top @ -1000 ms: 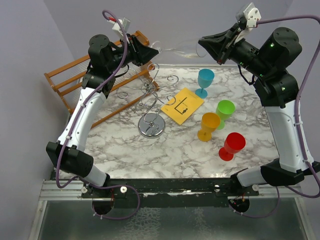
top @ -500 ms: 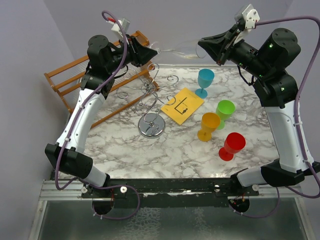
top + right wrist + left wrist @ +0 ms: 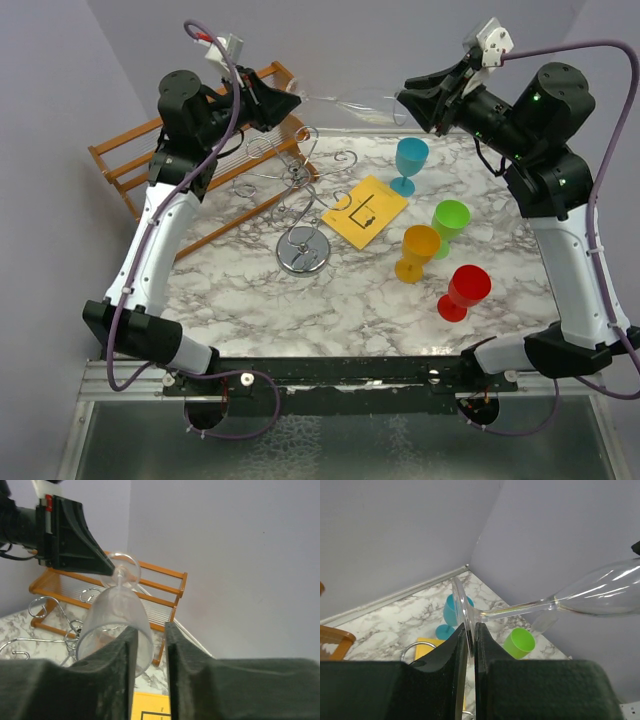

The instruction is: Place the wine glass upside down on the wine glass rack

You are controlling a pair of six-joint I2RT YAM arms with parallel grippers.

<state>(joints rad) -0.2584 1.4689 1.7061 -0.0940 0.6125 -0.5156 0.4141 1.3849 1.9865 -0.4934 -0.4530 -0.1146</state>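
Wine glass lies on its side in the air over the far edge of the table, up behind the wine glass rack, spanning both grippers. Left gripper is clamped edgewise on the foot disc. Right gripper has its jaws slightly parted astride the bowl's rim, with a gap showing.

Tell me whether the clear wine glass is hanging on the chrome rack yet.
No, the wine glass is held sideways in the air beyond the wine glass rack, its foot pinched between the left fingers.
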